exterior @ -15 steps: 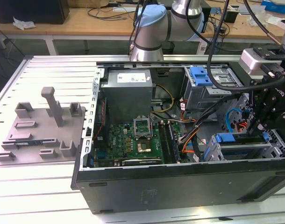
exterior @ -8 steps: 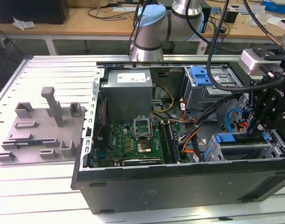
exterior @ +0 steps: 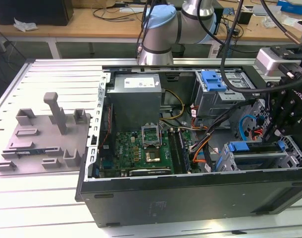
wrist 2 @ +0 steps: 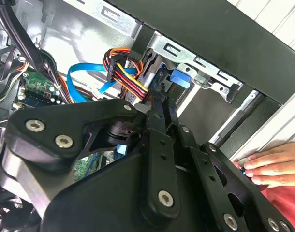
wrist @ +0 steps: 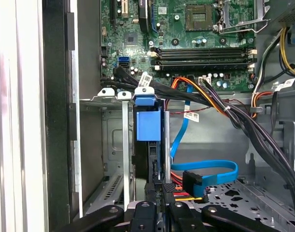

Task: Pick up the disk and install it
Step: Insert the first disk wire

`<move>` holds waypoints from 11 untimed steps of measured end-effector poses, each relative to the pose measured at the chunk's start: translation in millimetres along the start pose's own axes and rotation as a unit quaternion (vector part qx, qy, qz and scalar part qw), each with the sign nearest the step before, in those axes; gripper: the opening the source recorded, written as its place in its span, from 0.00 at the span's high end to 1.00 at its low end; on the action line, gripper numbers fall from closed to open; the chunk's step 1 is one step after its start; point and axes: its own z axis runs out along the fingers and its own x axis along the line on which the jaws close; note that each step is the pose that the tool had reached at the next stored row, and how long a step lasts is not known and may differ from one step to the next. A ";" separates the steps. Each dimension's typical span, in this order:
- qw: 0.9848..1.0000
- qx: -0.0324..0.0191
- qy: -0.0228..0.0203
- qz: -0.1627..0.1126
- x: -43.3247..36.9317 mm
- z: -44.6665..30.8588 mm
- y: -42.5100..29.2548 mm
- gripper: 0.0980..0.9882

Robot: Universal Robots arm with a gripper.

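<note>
we note a slotted aluminium table (exterior: 52, 79) as the work surface. behind it we see a wooden bench (exterior: 86, 24) on white legs (exterior: 53, 48), carrying loose cables (exterior: 111, 11) and a black case (exterior: 34, 10). lighting is even and diffuse

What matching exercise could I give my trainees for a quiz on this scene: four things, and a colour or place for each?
1 disk
2 motherboard
3 hand
4 fixture plate

a green
b grey, on the table
c at the case's edge
d blue-fronted, in the drive cage

Pairs: 1-d, 2-a, 3-c, 4-b.
</note>
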 end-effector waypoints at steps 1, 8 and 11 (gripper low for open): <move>1.000 0.000 0.000 0.000 0.0 0.0 0.0 0.92; 1.000 0.001 0.000 0.000 0.6 0.7 -0.6 0.92; 1.000 0.001 0.000 0.000 0.5 0.6 -0.3 0.92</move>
